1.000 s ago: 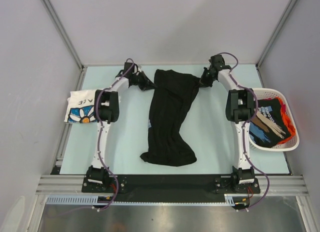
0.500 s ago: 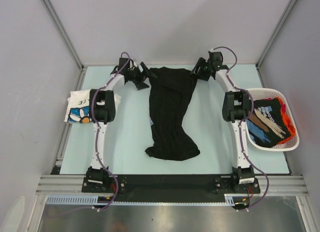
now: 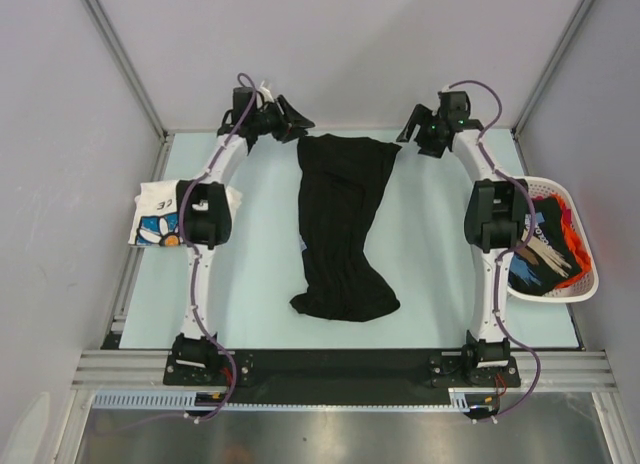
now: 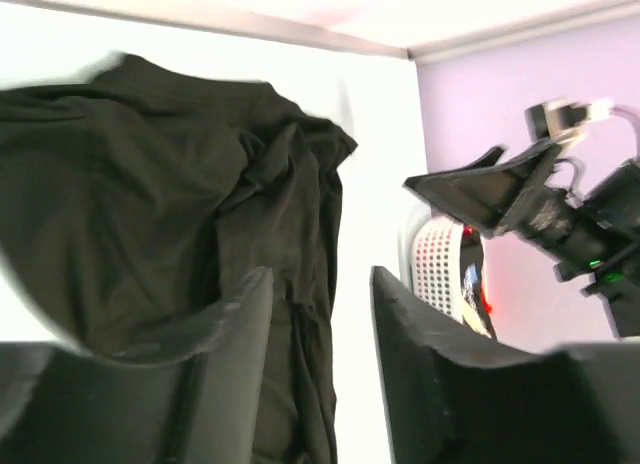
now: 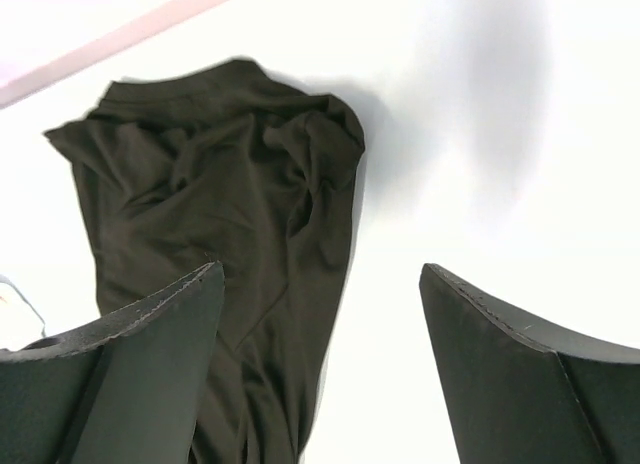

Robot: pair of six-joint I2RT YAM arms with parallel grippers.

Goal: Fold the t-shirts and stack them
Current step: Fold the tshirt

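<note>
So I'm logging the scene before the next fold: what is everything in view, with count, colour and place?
black t-shirt: one, black, crumpled lengthwise at the table's middle.
white t-shirt: one, white with blue flower print, table's left edge.
heaped clothes: count unclear, dark printed and orange, inside the basket.
basket: one, white, table's right edge.
table: one, pale blue-green.
left tool: one, black, open, empty, by the black shirt's back left corner.
right tool: one, black, open, empty, just right of the black shirt's back right corner.

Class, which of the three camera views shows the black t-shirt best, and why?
The top external view: the whole black t-shirt shows there, end to end, bunched lengthwise. The left wrist view catches only one crumpled end; the right wrist view shows that same end more clearly, the rest cut off.
</note>
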